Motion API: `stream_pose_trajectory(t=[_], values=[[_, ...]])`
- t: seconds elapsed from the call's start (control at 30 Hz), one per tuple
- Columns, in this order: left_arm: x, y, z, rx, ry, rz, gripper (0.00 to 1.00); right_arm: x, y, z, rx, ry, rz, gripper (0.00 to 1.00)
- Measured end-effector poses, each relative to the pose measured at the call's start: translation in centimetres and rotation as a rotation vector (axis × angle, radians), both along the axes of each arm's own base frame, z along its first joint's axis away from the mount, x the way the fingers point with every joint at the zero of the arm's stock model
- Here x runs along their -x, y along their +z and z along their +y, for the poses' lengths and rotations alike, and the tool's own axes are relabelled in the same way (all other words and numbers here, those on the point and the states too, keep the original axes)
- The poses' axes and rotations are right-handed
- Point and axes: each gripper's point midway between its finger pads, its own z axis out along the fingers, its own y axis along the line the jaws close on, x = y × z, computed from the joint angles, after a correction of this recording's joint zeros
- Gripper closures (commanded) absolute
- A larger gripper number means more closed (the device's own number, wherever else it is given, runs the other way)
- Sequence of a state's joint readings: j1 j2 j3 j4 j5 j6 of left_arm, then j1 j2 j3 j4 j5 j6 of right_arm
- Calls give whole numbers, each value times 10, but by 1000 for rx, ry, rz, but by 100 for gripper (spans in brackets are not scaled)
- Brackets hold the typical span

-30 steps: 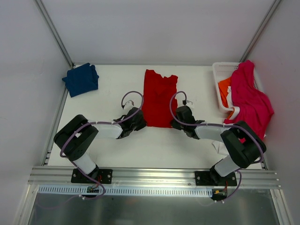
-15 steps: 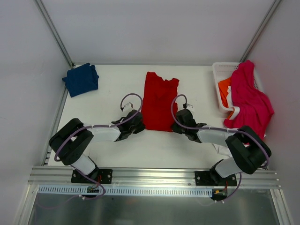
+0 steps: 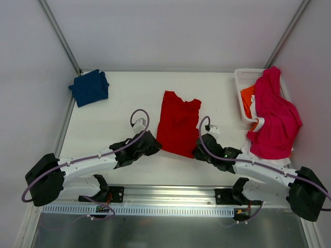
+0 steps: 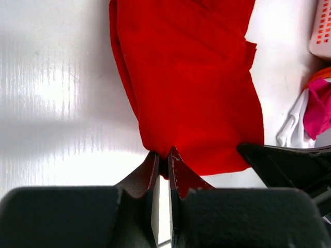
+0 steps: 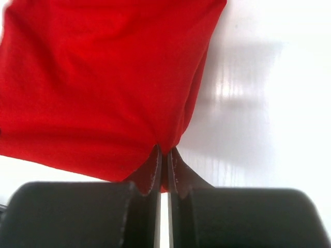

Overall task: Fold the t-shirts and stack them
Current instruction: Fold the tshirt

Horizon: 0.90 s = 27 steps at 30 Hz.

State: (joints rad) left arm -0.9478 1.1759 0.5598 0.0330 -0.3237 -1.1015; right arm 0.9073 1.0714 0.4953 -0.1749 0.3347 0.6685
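A bright red t-shirt [image 3: 178, 123] lies lengthways in the middle of the table, folded narrow, its collar at the far end. My left gripper [image 3: 155, 147] is shut on the shirt's near left corner [image 4: 163, 164]. My right gripper [image 3: 198, 151] is shut on the near right corner [image 5: 164, 155]. A navy blue t-shirt [image 3: 89, 87] lies folded at the far left. A magenta-pink t-shirt [image 3: 275, 114] hangs over the basket at the right, with orange cloth [image 3: 247, 98] and white cloth [image 3: 258, 123] beside it.
A white plastic basket [image 3: 243, 78] stands at the far right edge of the table. Metal frame posts run up both back corners. A rail crosses the near edge below the arm bases.
Both arms have lifted and pulled toward the near edge, dragging the red shirt nearer and slightly right. The left gripper closed on the shirt's corner.
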Motion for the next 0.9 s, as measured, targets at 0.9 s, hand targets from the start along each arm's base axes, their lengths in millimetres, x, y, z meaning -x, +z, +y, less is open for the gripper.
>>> stream_pose_trajectory(t=[0.9], values=[[-93,105,-12,-82,82,-217,100,-93,108,-12,231,-129,-179,100]])
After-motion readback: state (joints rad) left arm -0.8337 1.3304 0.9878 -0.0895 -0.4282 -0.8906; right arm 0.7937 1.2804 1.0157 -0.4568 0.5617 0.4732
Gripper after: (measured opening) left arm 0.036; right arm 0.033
